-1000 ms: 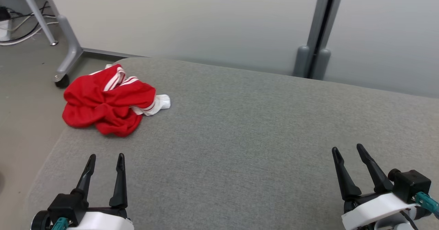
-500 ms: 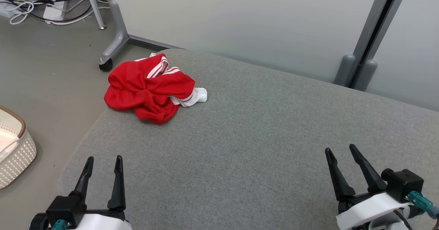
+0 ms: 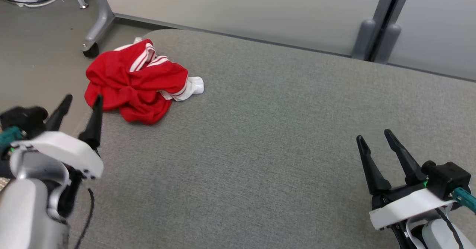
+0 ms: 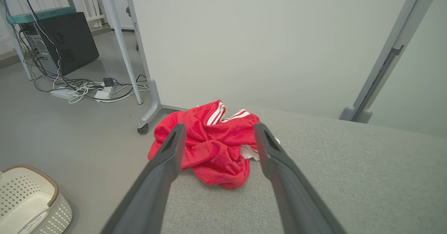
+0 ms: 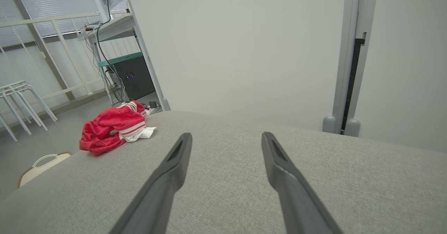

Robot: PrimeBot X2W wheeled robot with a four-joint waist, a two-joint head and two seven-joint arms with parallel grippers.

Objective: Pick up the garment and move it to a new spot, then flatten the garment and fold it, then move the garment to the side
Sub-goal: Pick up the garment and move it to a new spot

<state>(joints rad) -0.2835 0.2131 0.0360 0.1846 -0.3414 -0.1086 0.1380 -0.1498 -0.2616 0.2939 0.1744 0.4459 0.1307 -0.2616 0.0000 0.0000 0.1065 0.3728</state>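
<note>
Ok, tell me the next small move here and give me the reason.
Probably ease the left claw forward and down until it straddles the red garment. The garment lies crumpled and untouched at the far left corner of the grey surface. The left claw is open, just short of it and pointing at it, while the right claw sits open, far off to the right.

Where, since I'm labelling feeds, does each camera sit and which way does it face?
Head view: on the head, facing down at the grey cushion; left claw and right claw show.
Left wrist view: on that wrist, facing the red garment between its own fingers.
Right wrist view: on that wrist, facing across the cushion to the wall, own fingers showing.
Shared: all three show the garment.
</note>
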